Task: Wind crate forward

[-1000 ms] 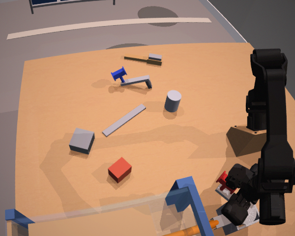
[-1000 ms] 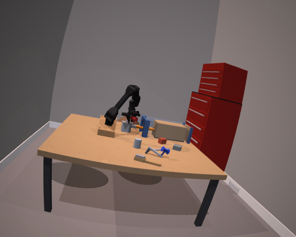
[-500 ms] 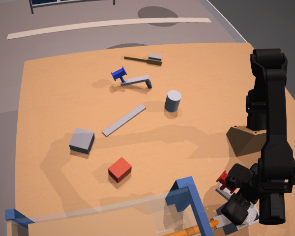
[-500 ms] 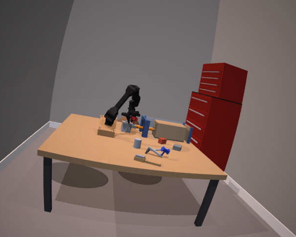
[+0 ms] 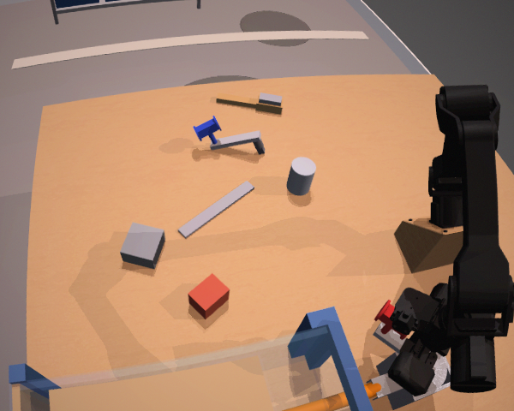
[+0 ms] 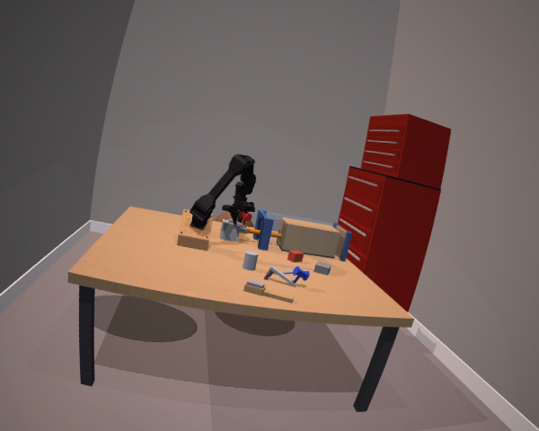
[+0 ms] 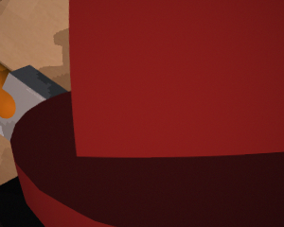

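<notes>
My gripper (image 5: 397, 320) is shut on the red grip (image 5: 385, 311) (image 6: 245, 216) (image 7: 180, 76) of the winch handle, just beside and above the winch (image 6: 229, 231). The handle's grey arm (image 5: 388, 337) shows below the grip; its key and the winch's top hole are hidden by the gripper and arm. An orange strap (image 5: 328, 403) (image 6: 253, 231) (image 7: 1, 96) runs from the winch through the blue frame (image 5: 321, 317) (image 6: 263, 233) to the tan crate (image 5: 159, 384) (image 6: 309, 237). The crate looks flat inside the clear-panelled cubby, its front a short gap behind the frame.
A red block (image 5: 208, 292) (image 6: 295, 256), grey block (image 5: 143, 243) (image 6: 322, 268), flat bar (image 5: 215, 209) and grey cylinder (image 5: 301, 176) (image 6: 250, 260) lie or stand on the bench. A blue-gripped crank (image 5: 236, 139) (image 6: 284, 276) and a brush (image 5: 269, 104) (image 6: 254, 287) lie farther from the cubby.
</notes>
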Controlling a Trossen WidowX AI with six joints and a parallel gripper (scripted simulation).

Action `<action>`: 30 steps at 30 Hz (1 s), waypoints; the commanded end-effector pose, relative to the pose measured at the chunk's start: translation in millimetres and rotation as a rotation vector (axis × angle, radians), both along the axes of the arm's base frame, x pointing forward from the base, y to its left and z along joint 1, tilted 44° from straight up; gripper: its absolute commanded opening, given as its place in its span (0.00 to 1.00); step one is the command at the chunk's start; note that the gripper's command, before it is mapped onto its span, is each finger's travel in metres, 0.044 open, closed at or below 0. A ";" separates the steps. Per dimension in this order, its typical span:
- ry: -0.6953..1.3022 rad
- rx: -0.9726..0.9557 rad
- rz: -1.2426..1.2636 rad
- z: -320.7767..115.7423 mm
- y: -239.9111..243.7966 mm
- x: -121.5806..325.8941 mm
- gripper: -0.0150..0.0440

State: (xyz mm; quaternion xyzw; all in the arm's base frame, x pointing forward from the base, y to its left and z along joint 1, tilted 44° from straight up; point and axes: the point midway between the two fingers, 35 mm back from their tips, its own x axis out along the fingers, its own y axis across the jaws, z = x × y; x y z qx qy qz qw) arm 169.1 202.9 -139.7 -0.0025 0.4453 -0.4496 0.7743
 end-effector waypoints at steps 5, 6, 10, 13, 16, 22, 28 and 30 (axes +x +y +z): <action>0.004 0.001 0.004 -3.6 -1.8 1.5 0.25; -0.006 0.003 -0.007 -3.3 -2.2 0.9 0.25; -0.009 0.003 -0.011 -3.3 -2.6 0.6 0.25; -0.012 0.004 -0.014 -3.5 -2.8 0.5 0.25; -0.018 0.005 -0.020 -3.4 -3.0 0.2 0.25; -0.056 0.012 -0.062 -2.6 -3.9 -0.9 0.25; -0.058 0.012 -0.064 -2.7 -3.9 -0.8 0.25; -0.054 0.011 -0.047 0.7 -1.4 -0.3 0.34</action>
